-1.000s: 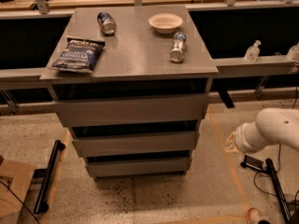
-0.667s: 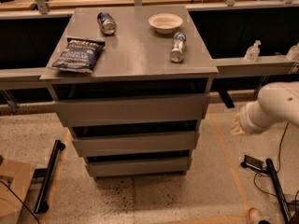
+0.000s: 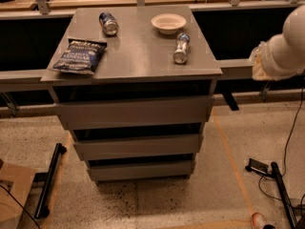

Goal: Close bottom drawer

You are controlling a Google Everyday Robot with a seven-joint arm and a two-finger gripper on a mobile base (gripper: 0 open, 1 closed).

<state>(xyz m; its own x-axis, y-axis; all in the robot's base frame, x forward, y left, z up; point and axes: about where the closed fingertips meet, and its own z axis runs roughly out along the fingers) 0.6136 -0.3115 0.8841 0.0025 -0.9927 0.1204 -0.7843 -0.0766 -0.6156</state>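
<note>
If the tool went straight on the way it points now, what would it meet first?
Likely the cabinet, its top right edge: the tool, at the picture's right edge, above the bottom drawer, points left. Depth is unclear.

The grey cabinet (image 3: 138, 51) shows 3 drawer fronts; the bottom drawer (image 3: 140, 170) (the lowest front) sits under a dark gap. On top lie a chip bag (image 3: 78, 56), a can (image 3: 108, 23), a white bowl (image 3: 168, 23) and a bottle (image 3: 181, 48). The gripper (image 3: 259, 63) hangs at the right edge, level with the cabinet top.
</note>
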